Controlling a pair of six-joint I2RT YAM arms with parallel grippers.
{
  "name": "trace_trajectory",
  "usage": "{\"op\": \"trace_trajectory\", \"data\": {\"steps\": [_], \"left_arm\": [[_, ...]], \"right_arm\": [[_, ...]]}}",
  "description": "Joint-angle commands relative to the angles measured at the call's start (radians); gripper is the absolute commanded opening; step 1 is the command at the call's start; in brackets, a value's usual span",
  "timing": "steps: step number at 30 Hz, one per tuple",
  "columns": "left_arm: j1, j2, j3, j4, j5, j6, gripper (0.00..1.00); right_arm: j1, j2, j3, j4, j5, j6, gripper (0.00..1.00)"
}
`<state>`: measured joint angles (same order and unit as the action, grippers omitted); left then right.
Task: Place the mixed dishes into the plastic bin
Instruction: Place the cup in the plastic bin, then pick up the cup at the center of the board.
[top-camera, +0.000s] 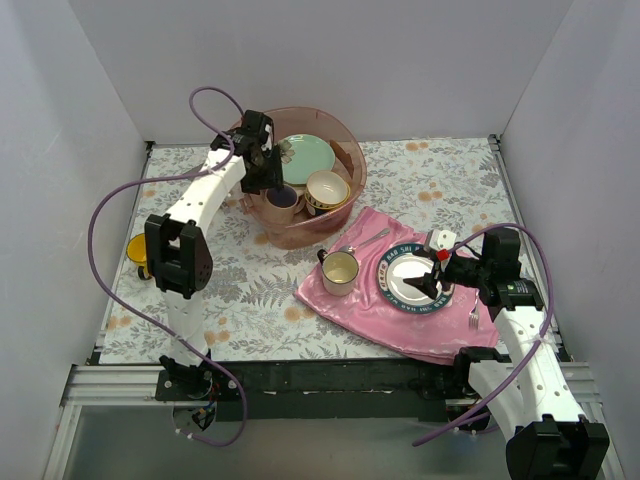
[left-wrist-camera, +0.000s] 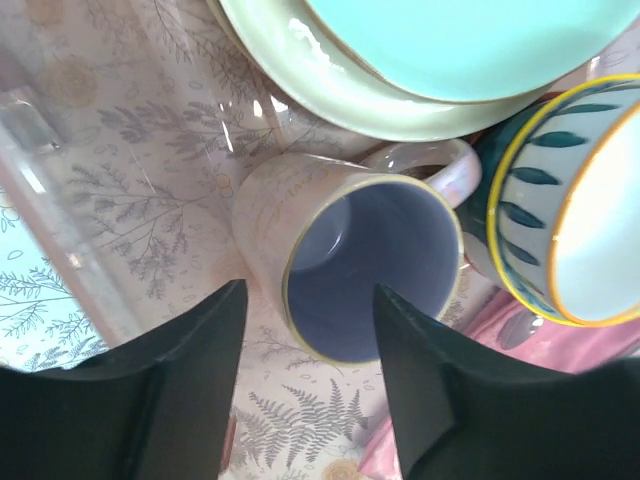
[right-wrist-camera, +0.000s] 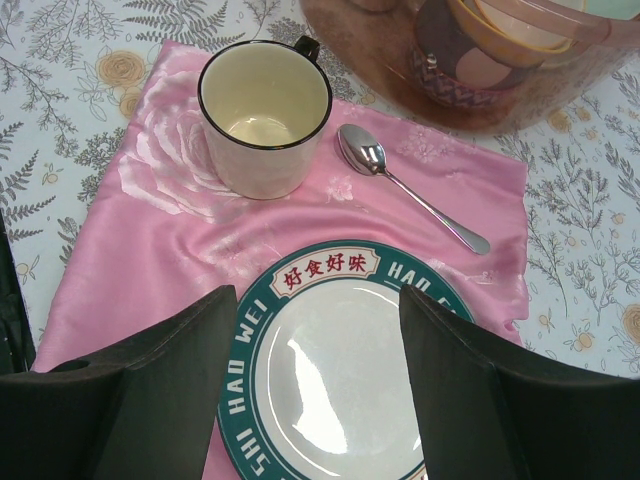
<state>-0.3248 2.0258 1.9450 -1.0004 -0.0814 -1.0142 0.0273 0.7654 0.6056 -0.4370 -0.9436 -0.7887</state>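
Note:
The plastic bin (top-camera: 345, 205) stands at the back centre of the table. In it lie a mint-green plate (top-camera: 305, 152) on a paler plate (left-wrist-camera: 330, 85), a leaf-patterned bowl (top-camera: 327, 188) and the pale mug with purple inside (left-wrist-camera: 370, 265). My left gripper (left-wrist-camera: 308, 300) hangs inside the bin just above that mug. Its jaws stand open, and the mug rests on the bin floor beneath them. A yellow mug (top-camera: 137, 248) sits on the table at the left, half hidden by my left arm. My right gripper (right-wrist-camera: 318, 320) is open over the dark-rimmed lettered plate (right-wrist-camera: 330, 290).
A pink cloth (top-camera: 340, 305) lies at the front right and carries the lettered plate (top-camera: 412, 262), a cream cup (right-wrist-camera: 265, 115), a spoon (right-wrist-camera: 410, 190) and a fork (top-camera: 473, 318). White walls close the table in on three sides.

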Motion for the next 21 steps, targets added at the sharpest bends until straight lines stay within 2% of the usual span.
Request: {"op": "trace_trajectory", "data": {"steps": [1, 5, 8, 10, 11, 13, 15, 21], "left_arm": [[-0.002, -0.139, 0.049, 0.031, -0.014, -0.011, 0.56], [-0.002, -0.249, -0.007, 0.103, -0.011, -0.035, 0.66], [0.003, -0.364, -0.124, 0.190, 0.003, -0.047, 0.73], [0.004, -0.442, -0.245, 0.245, 0.006, -0.061, 0.79], [0.007, -0.526, -0.288, 0.299, 0.002, -0.070, 0.86], [0.018, -0.608, -0.427, 0.359, -0.017, -0.099, 0.94], [0.039, -0.732, -0.512, 0.419, -0.044, -0.131, 0.98], [0.174, -0.940, -0.767, 0.454, -0.093, -0.185, 0.98]], "right_arm": [[-0.004, -0.011, -0.003, 0.030, -0.001, 0.003, 0.74], [-0.004, -0.012, -0.001, 0.030, -0.001, 0.002, 0.74], [-0.003, -0.014, -0.003, 0.030, -0.001, 0.000, 0.74], [-0.004, -0.014, -0.001, 0.029, -0.003, 0.000, 0.74], [-0.004, -0.014, -0.001, 0.027, -0.001, -0.001, 0.74], [-0.004, -0.014, -0.001, 0.026, -0.004, -0.003, 0.74], [-0.003, -0.014, -0.001, 0.026, -0.003, -0.004, 0.74], [-0.004, -0.011, -0.003, 0.024, -0.004, -0.006, 0.74]]}}
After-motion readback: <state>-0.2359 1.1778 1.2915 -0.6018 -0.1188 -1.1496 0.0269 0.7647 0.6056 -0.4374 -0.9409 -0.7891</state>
